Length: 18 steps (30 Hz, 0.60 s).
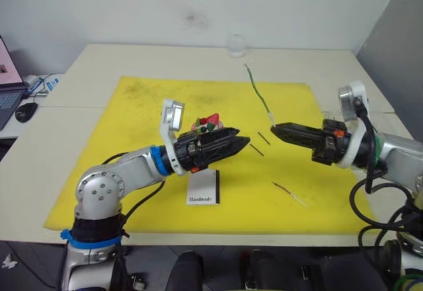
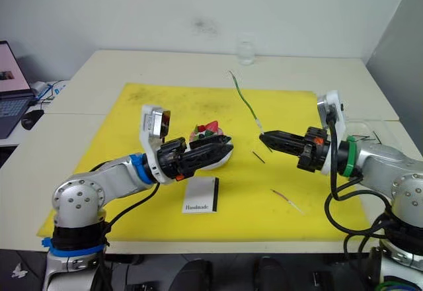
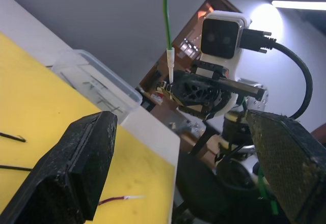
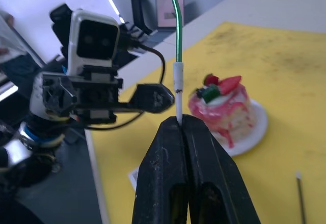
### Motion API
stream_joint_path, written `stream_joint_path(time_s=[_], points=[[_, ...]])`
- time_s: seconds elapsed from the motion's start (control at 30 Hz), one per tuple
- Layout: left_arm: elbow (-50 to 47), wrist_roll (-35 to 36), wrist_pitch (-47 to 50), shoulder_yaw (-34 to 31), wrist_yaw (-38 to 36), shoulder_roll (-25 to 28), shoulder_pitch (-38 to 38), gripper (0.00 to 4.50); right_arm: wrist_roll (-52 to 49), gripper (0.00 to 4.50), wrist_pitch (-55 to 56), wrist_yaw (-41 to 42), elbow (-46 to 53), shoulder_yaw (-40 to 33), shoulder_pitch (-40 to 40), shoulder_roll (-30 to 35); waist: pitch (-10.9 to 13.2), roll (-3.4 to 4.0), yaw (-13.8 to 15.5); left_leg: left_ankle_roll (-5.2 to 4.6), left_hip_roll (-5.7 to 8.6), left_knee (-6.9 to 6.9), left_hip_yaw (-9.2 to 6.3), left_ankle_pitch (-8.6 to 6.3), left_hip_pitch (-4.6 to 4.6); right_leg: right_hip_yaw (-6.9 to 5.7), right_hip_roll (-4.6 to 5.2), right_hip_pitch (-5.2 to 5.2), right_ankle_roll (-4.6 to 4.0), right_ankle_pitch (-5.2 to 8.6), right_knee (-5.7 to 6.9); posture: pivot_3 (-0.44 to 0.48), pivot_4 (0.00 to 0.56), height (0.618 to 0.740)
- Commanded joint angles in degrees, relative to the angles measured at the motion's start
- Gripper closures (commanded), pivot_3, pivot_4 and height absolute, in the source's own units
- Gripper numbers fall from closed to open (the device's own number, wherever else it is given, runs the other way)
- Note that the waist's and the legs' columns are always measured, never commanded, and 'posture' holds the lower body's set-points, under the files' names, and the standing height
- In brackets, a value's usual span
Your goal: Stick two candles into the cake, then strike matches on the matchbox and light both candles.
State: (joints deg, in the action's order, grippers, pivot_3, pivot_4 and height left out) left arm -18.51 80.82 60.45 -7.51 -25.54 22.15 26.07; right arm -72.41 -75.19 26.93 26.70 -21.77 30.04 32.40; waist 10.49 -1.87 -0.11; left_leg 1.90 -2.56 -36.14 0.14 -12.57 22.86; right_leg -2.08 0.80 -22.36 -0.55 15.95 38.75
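Left pincer (image 1: pixel 243 143) stands between cake (image 2: pixel 206 135) and right pincer (image 1: pixel 274 129).

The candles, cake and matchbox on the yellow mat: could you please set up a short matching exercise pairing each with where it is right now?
Things:
1. green candle
2. red candle
3. cake
4. matchbox

Places:
A. lying flat on the mat, near the right arm
B. on a white plate, just behind the left hand
C. pinched by its pale end in the right hand
D. flat on the mat's near part, under the left forearm

Pairs: 1-C, 2-A, 3-B, 4-D
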Motion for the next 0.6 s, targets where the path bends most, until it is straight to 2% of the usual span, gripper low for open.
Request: stream_joint_path(time_s=[0.03, 0.2, 0.33, 0.43, 0.6], points=[[0.38, 4.39, -1.69, 0.37, 3.53, -3.29, 2.23, 0.00, -9.79, 4.45, 0.31, -5.79, -0.56, 1.64, 1.63, -0.14, 0.00, 0.00, 0.05, 0.00, 0.03, -0.01, 0.01, 0.00, 0.01, 0.00, -0.01, 0.00, 0.00, 0.00, 0.00, 0.000, 0.150, 0.740], [0.84, 8.24, -2.63, 0.26, 6.61, -5.28, 2.50, 0.00, -17.70, 4.45, 2.69, -10.95, -0.97, 5.38, 1.16, 1.72, 0.00, 0.00, 0.01, 0.00, 0.08, -0.01, 0.05, 0.00, 0.00, 0.06, -0.04, 0.01, 0.00, 0.00, -0.01, 0.000, 0.150, 0.740], [0.91, 10.22, -2.67, 0.44, 7.34, -4.74, 2.28, 0.00, -21.29, 4.45, 5.07, -13.31, -1.00, 7.77, 0.72, 3.49, 0.00, 0.00, 0.02, -0.01, 0.07, -0.01, 0.03, 0.00, -0.01, 0.05, -0.16, 0.00, 0.00, 0.00, -0.01, 0.000, 0.150, 0.740], [0.75, 11.33, -2.42, 0.98, 7.34, -4.11, 1.95, 0.56, -23.14, 4.50, 6.71, -14.32, -0.96, 9.12, 0.33, 4.94, 0.00, 0.00, 0.02, -0.01, 0.07, -0.01, 0.02, 0.00, -0.01, 0.04, -0.25, 0.00, 0.00, 0.00, -0.01, 0.000, 0.150, 0.740], [1.12, 11.88, -2.51, 1.55, 7.08, -3.69, 1.81, 2.09, -24.87, 4.50, 9.08, -15.15, -0.90, 10.84, -0.02, 6.88, 0.00, 0.00, 0.04, 0.00, 0.06, 0.00, 0.02, 0.00, -0.01, 0.04, -0.30, 0.00, 0.00, 0.00, -0.05, 0.000, 0.150, 0.740]])
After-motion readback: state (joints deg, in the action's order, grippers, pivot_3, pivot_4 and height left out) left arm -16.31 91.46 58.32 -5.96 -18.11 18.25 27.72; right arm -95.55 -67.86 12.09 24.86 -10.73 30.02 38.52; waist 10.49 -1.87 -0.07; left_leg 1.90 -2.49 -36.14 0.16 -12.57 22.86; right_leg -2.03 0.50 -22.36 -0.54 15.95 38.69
